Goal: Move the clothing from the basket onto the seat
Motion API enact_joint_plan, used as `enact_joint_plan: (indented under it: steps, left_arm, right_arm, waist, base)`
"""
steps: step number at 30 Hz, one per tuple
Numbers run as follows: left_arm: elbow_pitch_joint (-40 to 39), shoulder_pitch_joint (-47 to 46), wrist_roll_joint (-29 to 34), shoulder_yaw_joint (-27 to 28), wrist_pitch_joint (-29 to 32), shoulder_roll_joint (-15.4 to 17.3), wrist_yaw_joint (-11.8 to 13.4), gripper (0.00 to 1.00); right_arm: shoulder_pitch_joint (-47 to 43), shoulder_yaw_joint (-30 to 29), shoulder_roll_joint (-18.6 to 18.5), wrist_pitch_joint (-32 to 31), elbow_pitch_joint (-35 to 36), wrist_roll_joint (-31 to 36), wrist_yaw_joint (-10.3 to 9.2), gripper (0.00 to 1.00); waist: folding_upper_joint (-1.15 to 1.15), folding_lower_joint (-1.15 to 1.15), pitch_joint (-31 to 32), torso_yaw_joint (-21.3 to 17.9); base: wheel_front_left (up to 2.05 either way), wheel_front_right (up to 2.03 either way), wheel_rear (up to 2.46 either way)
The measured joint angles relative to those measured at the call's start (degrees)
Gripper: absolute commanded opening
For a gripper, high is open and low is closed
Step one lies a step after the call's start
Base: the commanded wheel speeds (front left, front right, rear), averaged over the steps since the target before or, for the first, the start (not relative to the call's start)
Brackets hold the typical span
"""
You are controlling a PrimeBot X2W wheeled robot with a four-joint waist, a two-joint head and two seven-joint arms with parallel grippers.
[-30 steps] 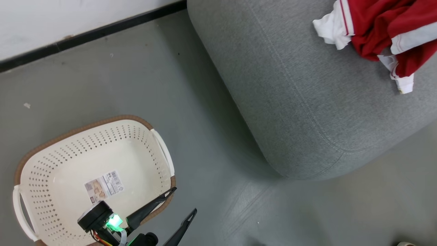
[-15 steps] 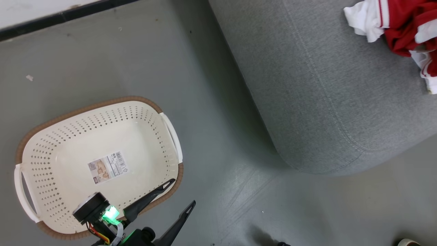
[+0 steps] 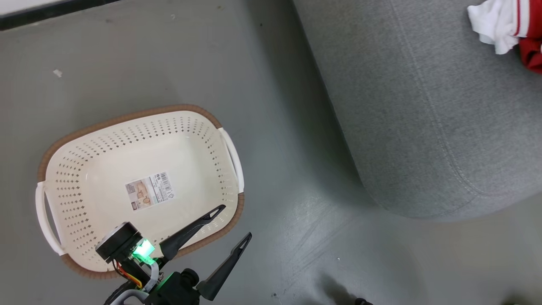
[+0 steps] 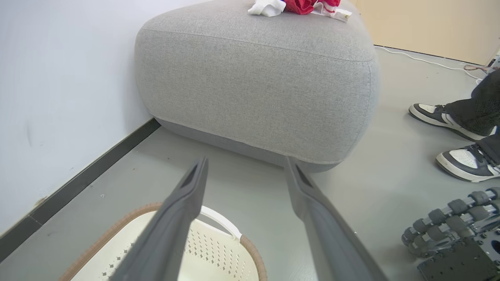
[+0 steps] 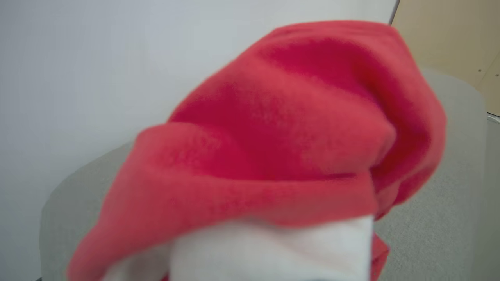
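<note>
The cream basket [image 3: 84, 152] stands on the floor with just its paper label [image 3: 149, 189] inside. My left gripper [image 3: 233, 222] is open with nothing between its fingers, and it hovers over the basket's near right rim [image 4: 250, 246]. Red and white clothing [image 3: 514, 29] lies on the grey seat [image 3: 423, 110] at the far right edge, and it also shows on top of the seat [image 4: 258, 78] as a small heap of clothing [image 4: 300, 6]. In the right wrist view, blurred red clothing [image 5: 273, 140] sits close to the camera and hides my right gripper's fingers.
A white wall with a dark skirting [image 4: 78, 183] runs along the left. A person's two shoes [image 4: 463, 162] stand on the floor right of the seat. Part of the robot's base rollers [image 4: 449, 222] and a white cable [image 4: 425, 60] are nearby. Grey floor separates basket and seat.
The camera has turned, so the basket and seat slid right and most of the clothing left the picture. My left gripper stays open by the basket's rim.
</note>
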State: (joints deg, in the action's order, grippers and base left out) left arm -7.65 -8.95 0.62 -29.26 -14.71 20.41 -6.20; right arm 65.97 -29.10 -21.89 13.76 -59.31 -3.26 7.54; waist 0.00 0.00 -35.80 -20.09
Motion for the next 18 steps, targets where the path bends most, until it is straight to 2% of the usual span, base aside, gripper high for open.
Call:
enact_joint_plan:
  steps: [8,12,13,14,15,18]
  left_arm:
    - [0.01,-0.11,-0.01,-0.20,0.00,-0.04,0.00,1.00]
    - [0.31,-0.93,-0.02,-0.35,0.00,-0.07,-0.01,1.00]
    - [0.31,-1.30,-0.02,-0.35,0.00,-0.10,-0.01,1.00]
    - [0.31,-1.53,-0.02,-0.35,0.00,-0.14,-0.01,1.00]
    - [0.33,-1.61,-0.02,-0.35,0.00,-0.11,-0.01,1.00]
    - [0.63,-1.90,-0.05,-0.33,0.00,-0.14,-0.02,1.00]
  right_arm:
    - [0.34,3.30,0.38,-2.12,-3.01,4.65,0.01,0.00]
    - [0.98,2.64,0.37,-3.81,-5.01,6.08,0.01,0.00]
    - [1.47,2.12,0.26,-4.02,-5.25,6.31,0.01,0.32]
    - [1.75,1.93,0.07,-4.12,-5.26,6.46,0.01,0.32]
    - [2.10,1.69,-0.02,-4.12,-5.32,6.59,0.01,1.00]
    - [2.64,0.88,-0.10,-4.10,-5.53,6.90,0.01,1.00]
  waist:
    - [0.00,0.00,-1.00,1.52]
    - [0.00,0.00,-1.53,2.23]
    - [0.00,0.00,-1.62,2.32]
    - [0.00,0.00,-1.71,2.40]
    - [0.00,0.00,-1.79,2.45]
    - [0.00,0.00,-1.89,2.49]
  base:
    - [0.00,0.00,0.00]
    - [0.00,0.00,0.00]
    - [0.00,0.00,0.00]
    - [0.00,0.00,0.00]
    - [0.00,0.00,0.00]
    - [0.00,0.00,0.00]
